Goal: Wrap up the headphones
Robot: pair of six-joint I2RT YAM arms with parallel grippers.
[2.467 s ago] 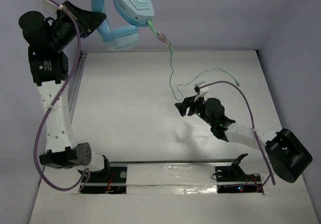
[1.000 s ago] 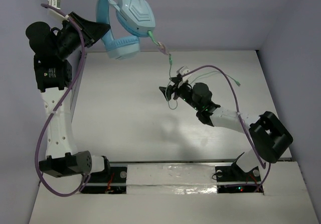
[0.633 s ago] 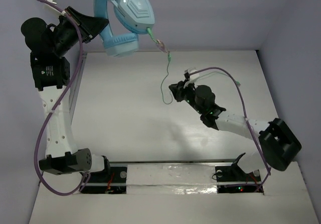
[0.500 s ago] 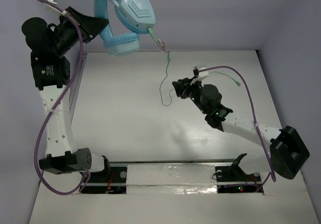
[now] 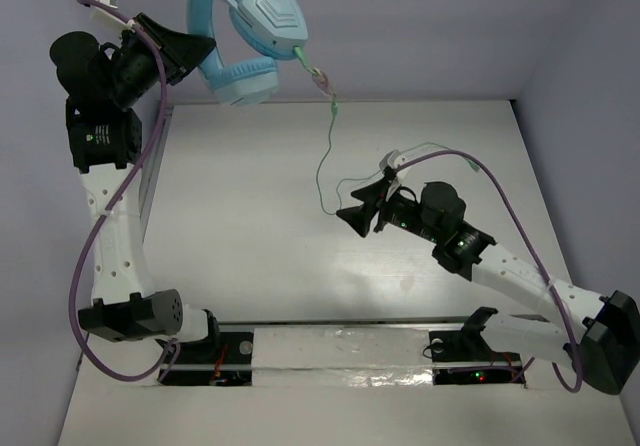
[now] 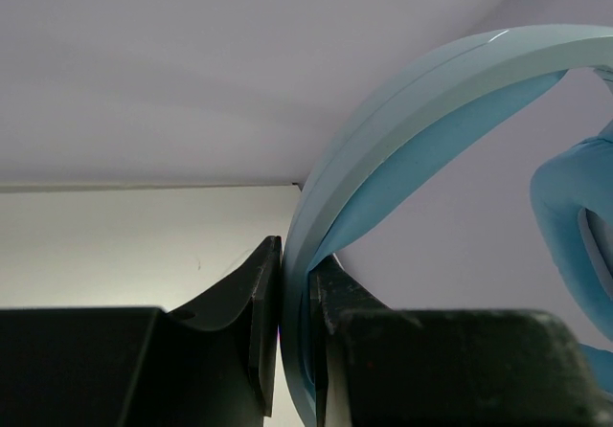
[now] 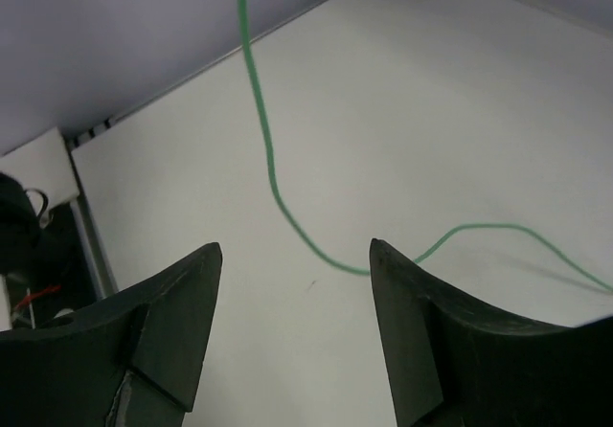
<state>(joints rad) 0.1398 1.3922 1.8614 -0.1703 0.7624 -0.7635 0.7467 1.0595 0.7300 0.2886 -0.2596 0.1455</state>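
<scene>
above table (image 5: 240, 256), light-blue angular headphones (image 5: 262, 11)

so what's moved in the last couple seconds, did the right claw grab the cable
The right claw reached forward to the cable, then drew back toward the near edge. It now sits open, with the cable ungripped ahead of it. The cable's hanging loop shifted slightly left. The left claw kept the headphones clamped by the headband.
</scene>
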